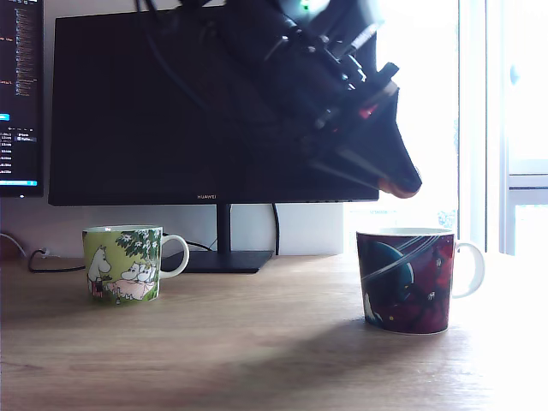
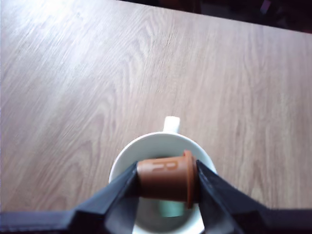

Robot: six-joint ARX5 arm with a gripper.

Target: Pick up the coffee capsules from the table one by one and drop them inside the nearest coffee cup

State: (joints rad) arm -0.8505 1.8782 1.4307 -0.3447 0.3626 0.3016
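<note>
One copper capsule (image 2: 165, 178) in jaws, above mug (image 2: 161, 146) rim

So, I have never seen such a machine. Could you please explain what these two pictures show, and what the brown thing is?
It is a robot arm ending in a pincer. One picture comes from a camera standing on the wooden desk, facing a monitor; the other from a camera on the arm's wrist, looking down at a slant. On the desk stand a green cartoon mug and a dark red mug. The pincer holds a copper-brown coffee capsule directly above the dark red mug's white inside.
</note>
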